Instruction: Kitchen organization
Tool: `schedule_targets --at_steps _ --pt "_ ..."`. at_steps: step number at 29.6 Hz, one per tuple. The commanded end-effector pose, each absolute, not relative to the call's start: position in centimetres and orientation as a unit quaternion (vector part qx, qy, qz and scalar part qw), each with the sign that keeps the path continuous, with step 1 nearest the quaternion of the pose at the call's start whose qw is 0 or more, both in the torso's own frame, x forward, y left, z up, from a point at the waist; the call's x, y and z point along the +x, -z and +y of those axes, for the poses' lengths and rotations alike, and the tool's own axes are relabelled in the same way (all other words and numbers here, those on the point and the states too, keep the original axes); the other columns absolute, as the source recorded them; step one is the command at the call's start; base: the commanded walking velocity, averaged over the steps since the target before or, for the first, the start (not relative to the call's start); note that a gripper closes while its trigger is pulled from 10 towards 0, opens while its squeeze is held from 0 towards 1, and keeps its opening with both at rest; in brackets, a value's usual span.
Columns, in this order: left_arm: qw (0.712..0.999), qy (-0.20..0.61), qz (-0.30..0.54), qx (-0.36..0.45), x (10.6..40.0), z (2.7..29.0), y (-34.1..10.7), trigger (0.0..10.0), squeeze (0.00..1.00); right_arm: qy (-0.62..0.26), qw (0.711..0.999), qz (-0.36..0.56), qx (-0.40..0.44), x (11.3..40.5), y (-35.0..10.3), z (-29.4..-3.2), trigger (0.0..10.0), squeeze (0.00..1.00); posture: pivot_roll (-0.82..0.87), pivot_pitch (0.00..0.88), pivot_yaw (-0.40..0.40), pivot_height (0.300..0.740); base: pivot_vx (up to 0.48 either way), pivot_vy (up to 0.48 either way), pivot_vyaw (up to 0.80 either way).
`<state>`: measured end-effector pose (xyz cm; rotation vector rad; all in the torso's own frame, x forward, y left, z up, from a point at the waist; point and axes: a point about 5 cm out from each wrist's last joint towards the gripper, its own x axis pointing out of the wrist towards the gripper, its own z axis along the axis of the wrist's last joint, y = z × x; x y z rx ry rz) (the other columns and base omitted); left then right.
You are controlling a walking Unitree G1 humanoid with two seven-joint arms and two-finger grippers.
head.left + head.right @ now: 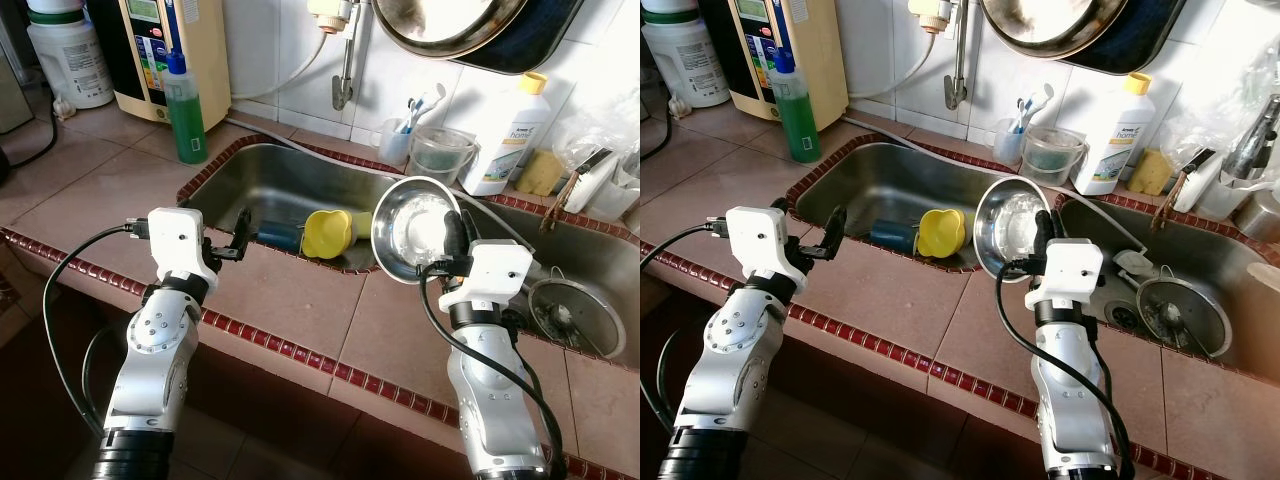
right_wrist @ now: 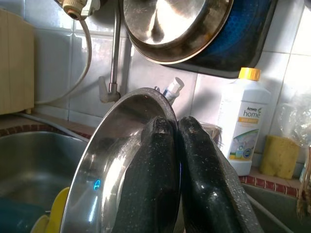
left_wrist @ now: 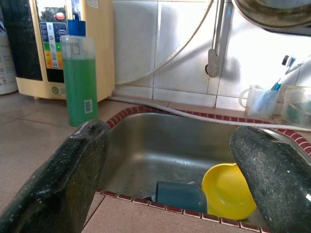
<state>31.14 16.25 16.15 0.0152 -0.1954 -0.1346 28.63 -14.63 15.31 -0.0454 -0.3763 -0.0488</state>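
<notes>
Steel bowl (image 1: 412,227), rim pinched edge-on between right gripper (image 1: 450,237) fingers above sink (image 1: 270,185); thin hold risks slipping; left gripper (image 1: 240,235) fingers apart, empty.

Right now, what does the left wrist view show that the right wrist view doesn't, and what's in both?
Left wrist view: the left tool open over the sink, a green soap bottle.

Right wrist view: the right tool shut on the rim of a steel bowl, a white bottle with a yellow cap, a yellow sponge.

Both: the cream appliance, the dark blue cup, the yellow cup, the faucet pipe, the hanging pan.
</notes>
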Motion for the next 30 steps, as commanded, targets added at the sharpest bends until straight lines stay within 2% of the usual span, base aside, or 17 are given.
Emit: schedule_targets --at_steps 1,7,16,24,30 --pt "0.991 0.079 -0.107 0.011 31.1 15.9 -16.8 10.0 0.0 0.031 0.981 -0.192 -0.026 28.5 -15.6 -15.0 10.0 0.0 -0.2 0.029 -0.029 0.74 0.0 0.0 0.0" --pt "0.991 0.083 -0.106 0.015 31.0 16.0 -16.8 10.0 0.0 0.034 0.981 -0.19 -0.027 28.5 -15.5 -15.2 10.0 0.0 -0.2 0.034 -0.026 0.74 0.0 0.0 0.0" --pt "0.987 0.119 -0.099 0.032 29.9 15.3 -16.4 10.0 0.0 0.042 0.98 -0.186 -0.052 28.8 -15.7 -17.2 10.0 0.0 -0.19 0.063 -0.028 0.74 0.0 0.0 0.0" --pt "0.98 0.175 -0.087 0.024 27.3 13.3 -16.3 10.0 0.0 0.03 0.978 -0.19 -0.077 29.4 -16.5 -18.8 10.0 0.0 -0.18 0.105 -0.024 0.74 0.0 0.0 0.0" --pt "0.977 0.2 -0.075 0.016 25.7 12.6 -16.3 10.0 0.0 0.003 0.98 -0.183 -0.078 29.9 -16.4 -18.9 10.0 0.0 -0.17 0.138 -0.022 0.74 0.0 0.0 0.0"
